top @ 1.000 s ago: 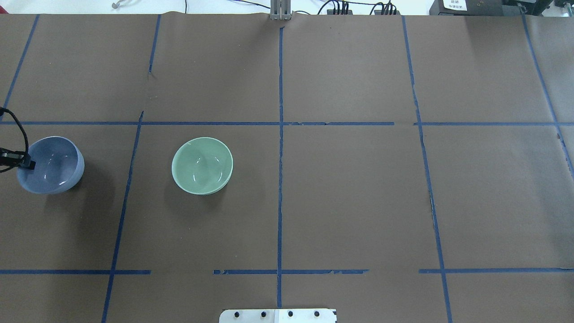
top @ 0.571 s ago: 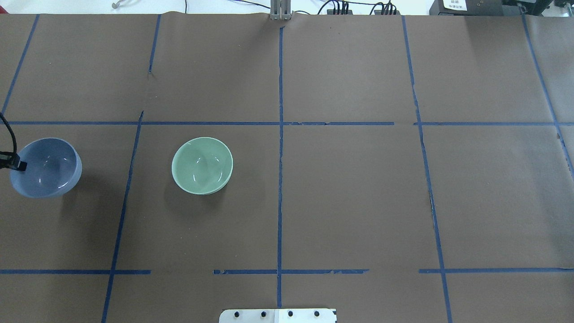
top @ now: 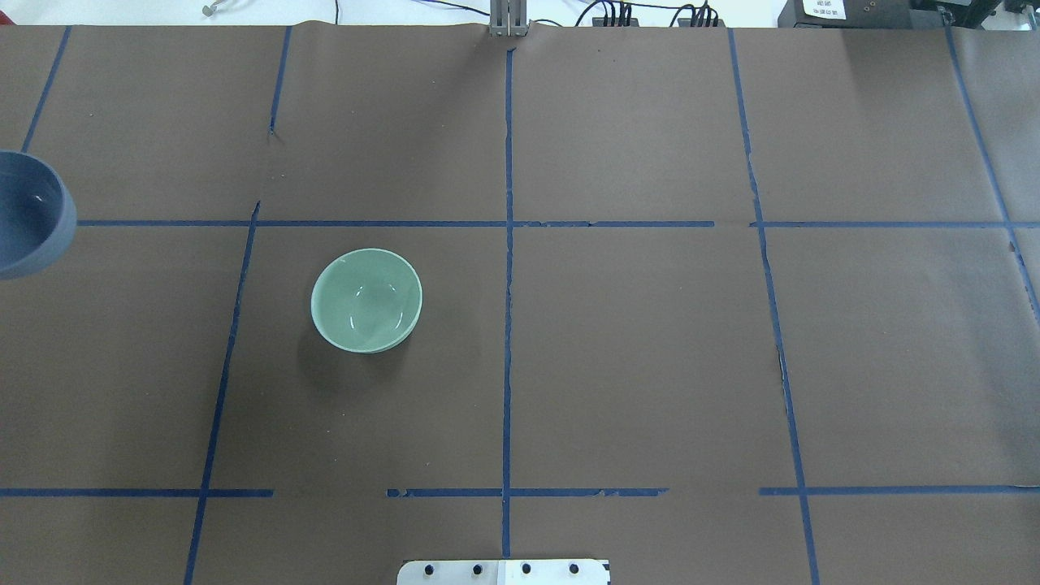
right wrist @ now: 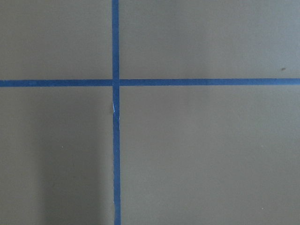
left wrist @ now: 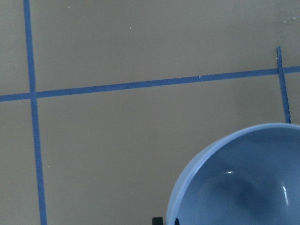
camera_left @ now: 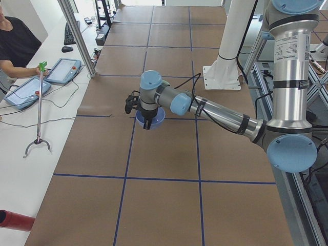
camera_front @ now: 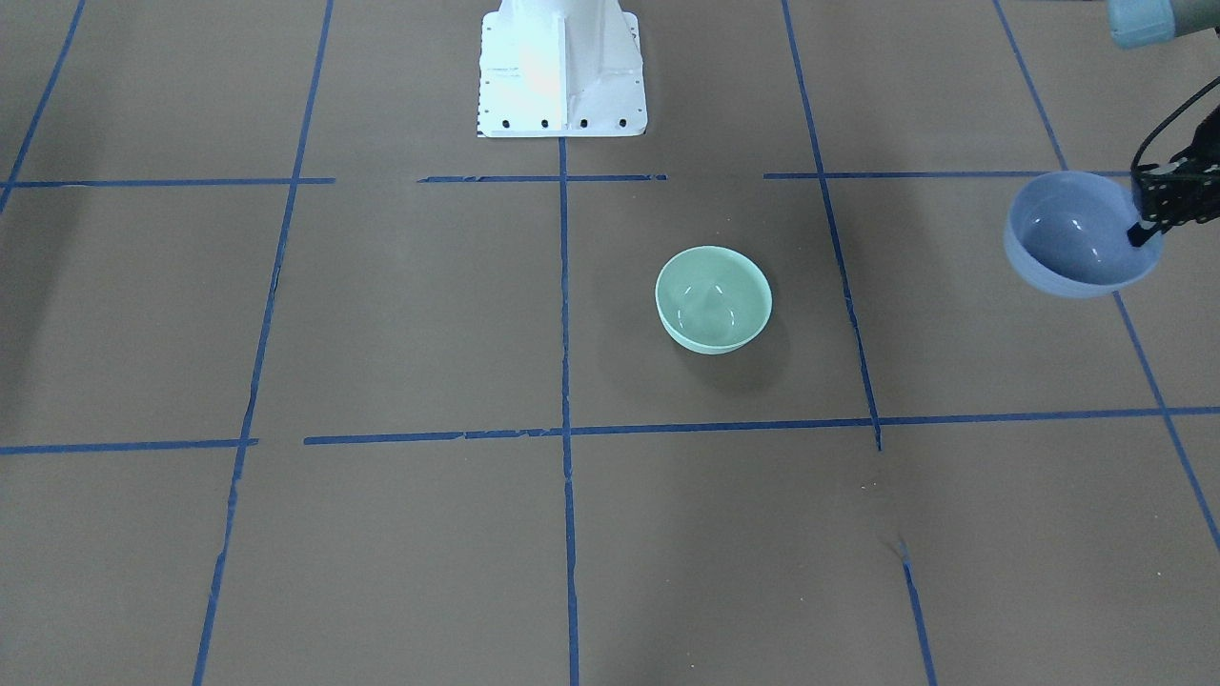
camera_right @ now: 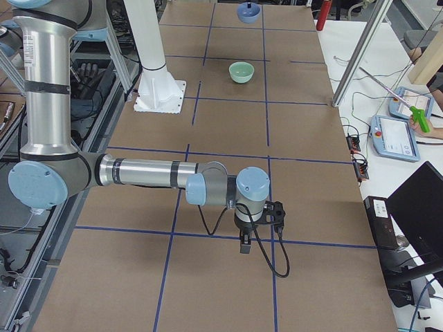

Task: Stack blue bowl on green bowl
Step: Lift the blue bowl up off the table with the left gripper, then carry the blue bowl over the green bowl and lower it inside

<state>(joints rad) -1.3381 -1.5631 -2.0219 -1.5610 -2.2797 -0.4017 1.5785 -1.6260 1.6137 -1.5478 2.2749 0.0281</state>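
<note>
With the left gripper point(camera_front: 1137, 232) clamped on the rim of the blue bowl point(camera_front: 1067, 238), held clear of the table point(camera_front: 381, 314) and well apart from the green bowl point(camera_front: 713, 303), the transfer step appears in hand; next, centre it over the green bowl, then lower.

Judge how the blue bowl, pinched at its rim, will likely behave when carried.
The blue bowl looks stiff: its outline is round though the left hand pinches only one spot on the rim. Its glossy surface, with bright highlights, is probably slippery, so it might swivel. It looks ceramic-like, so likely breakable if dropped.
</note>
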